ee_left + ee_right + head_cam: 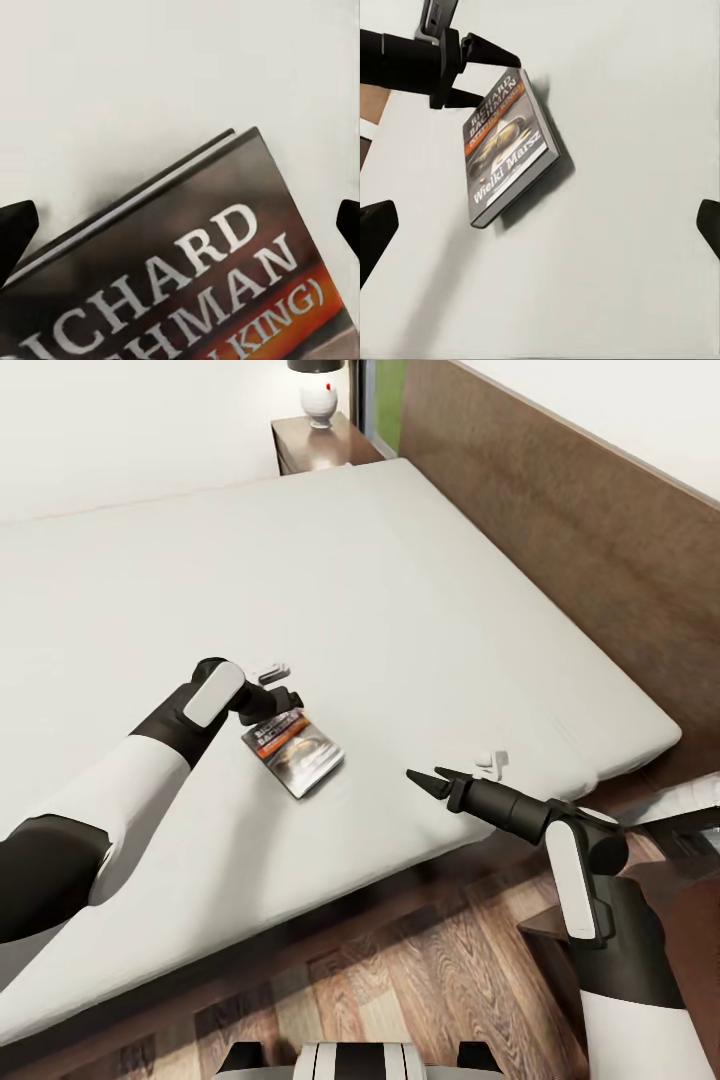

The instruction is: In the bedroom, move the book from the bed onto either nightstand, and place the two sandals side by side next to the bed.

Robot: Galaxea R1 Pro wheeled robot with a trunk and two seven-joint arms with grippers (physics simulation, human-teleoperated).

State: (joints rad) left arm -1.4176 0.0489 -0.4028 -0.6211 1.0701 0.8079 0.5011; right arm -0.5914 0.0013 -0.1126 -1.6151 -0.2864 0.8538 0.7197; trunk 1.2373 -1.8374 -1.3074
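left gripper [290,712] (jaws apart) – over book [296,751]

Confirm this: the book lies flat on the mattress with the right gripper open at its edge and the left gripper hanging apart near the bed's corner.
Arms swapped. The head view shows the left gripper open at the edge of the book, which lies flat on the mattress; the right gripper hangs apart near the bed's corner.
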